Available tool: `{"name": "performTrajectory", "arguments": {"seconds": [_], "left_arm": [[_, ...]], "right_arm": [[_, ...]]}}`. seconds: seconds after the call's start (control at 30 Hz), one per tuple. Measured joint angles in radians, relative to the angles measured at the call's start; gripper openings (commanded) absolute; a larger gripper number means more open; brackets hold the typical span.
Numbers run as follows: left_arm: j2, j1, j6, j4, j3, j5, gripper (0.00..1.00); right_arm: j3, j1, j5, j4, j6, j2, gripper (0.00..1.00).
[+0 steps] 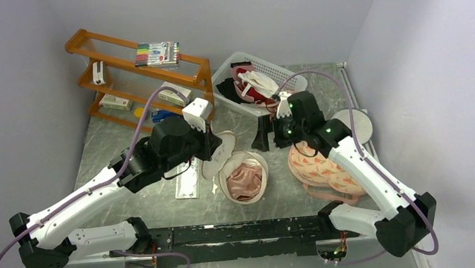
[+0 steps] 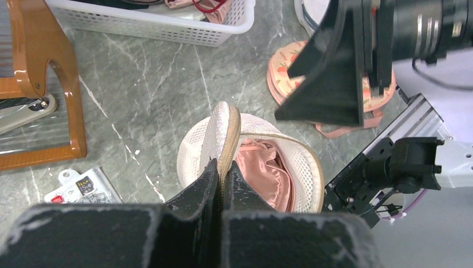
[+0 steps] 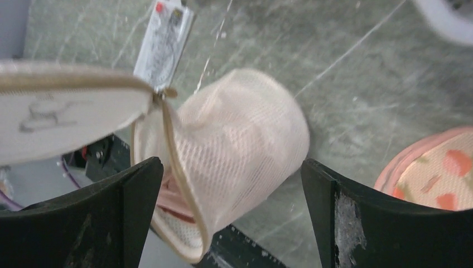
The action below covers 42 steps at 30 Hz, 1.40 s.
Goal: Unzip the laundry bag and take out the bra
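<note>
The left end effector (image 2: 223,167) was clenched on the beige zip rim of the laundry bag (image 2: 195,148), pinching the bag's round mesh flap and holding it on edge above the grey marbled worktop (image 1: 157,209). Directly beneath and just beyond its fingertips the rest of the cream-white pouch lay unzipped, mouth gaping. A pink satin bra (image 2: 263,174) sat bunched inside that opening, none of it outside the rim.

The right end effector (image 3: 228,164) was released, its two black fingers spread wide and holding nothing. It hung over the bag, whose mesh body showed between the fingers from the wrist camera; whether either finger touched the mesh could not be told. The zip line ran down close to its left finger.

To the right of the right end effector lay peach fruit-patterned pads (image 1: 317,166). Beyond both end effectors stood a white slatted basket (image 1: 227,77) of clothing. A small flat packet (image 1: 187,183) lay on the worktop under the left arm.
</note>
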Motion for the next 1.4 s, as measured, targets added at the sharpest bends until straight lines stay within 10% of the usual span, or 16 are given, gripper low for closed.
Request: {"name": "performTrajectory", "arguments": {"seconds": [0.43, 0.93, 1.4], "left_arm": [[0.039, 0.016, -0.078, -0.056, 0.066, -0.063, 0.07], [-0.025, 0.241, -0.157, -0.138, 0.037, 0.027, 0.07], [-0.145, 0.266, -0.227, -0.237, -0.127, 0.048, 0.34]], "right_arm": [[-0.019, 0.369, 0.262, -0.194, 0.201, -0.026, 0.89], [-0.030, 0.378, 0.536, -0.205, 0.187, 0.016, 0.15], [0.025, 0.357, 0.539, -0.041, -0.031, 0.106, 0.00]]}}
